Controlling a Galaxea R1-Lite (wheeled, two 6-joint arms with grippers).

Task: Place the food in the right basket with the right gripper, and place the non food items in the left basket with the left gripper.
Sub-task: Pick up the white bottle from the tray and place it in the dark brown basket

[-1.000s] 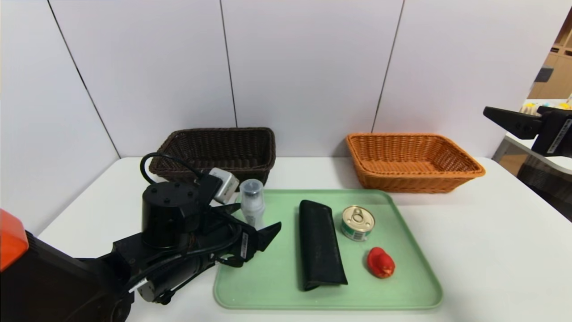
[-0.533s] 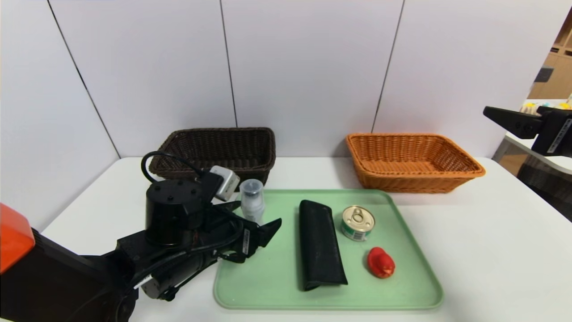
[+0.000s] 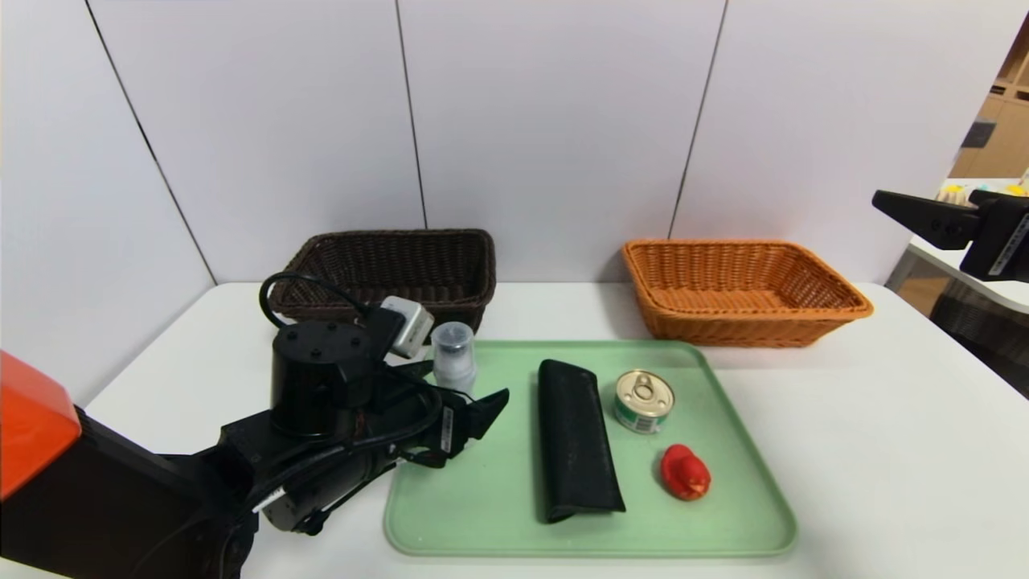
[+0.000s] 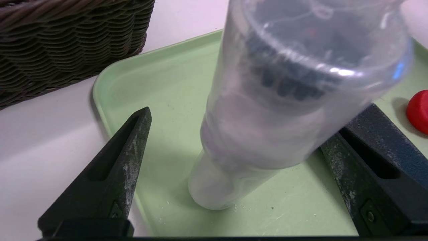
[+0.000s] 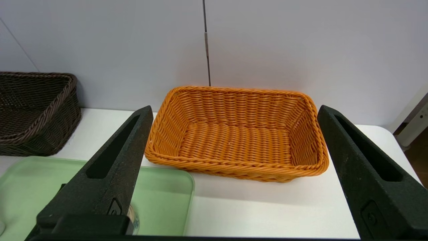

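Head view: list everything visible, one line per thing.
Tray: one, pale green plastic, table centre.
Translucent white bottle with clear cap: one, upright, tray's far left corner.
Long black textured case: one, tray middle.
Round tin can with gold pull-ring lid: one, right of case.
Small red lumpy object: one, nearer than can.
Dark brown wicker basket: one, back left.
Orange-tan wicker basket: one, back right.
White table: one.
Left gripper: black, open around bottle.
Right gripper: black, open, raised at right edge.

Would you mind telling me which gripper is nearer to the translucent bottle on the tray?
Left. The left gripper is open around the bottle, not yet closed on it; the right gripper hangs high, far right, beyond the orange basket.
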